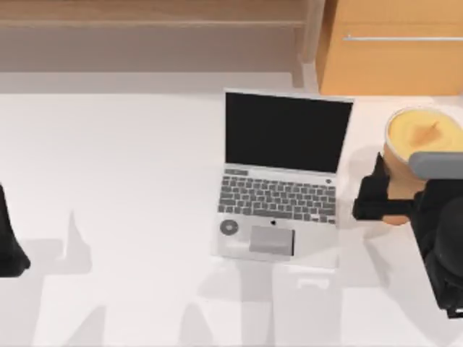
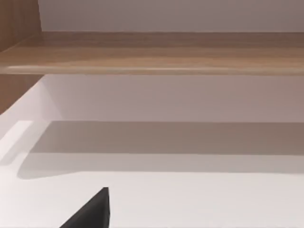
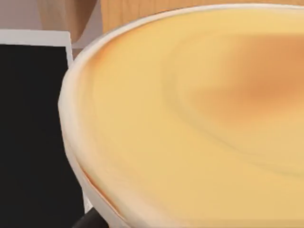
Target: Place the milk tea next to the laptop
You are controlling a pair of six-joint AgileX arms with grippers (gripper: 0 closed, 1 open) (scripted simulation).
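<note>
Step in hand: the carry or set-down. The right gripper (image 1: 391, 199) appears to be grasping the milk tea (image 1: 423, 137) by its lower side, at the right edge of the table (image 1: 108, 181).
Milk tea: upright, to the right of the laptop (image 1: 282, 177) and level with its screen, apart from it by a strip of bare table. Whether its base rests on the table or is lifted cannot be told. In the right wrist view its creamy top (image 3: 199, 118) sits very close to the camera, with the laptop's black screen (image 3: 33, 133) just beyond its rim.
Right gripper: one dark finger (image 1: 372, 191) lies on the cup's laptop-facing side; the other is hidden behind the cup, so the hold is judged, not seen outright.
Left arm: parked at the table's left edge (image 1: 9, 242); whether its fingers are parted or closed cannot be told.
Next move: likely a small shift left toward the laptop, keeping the cup upright, setting it down short of the laptop's edge, then letting go.
</note>
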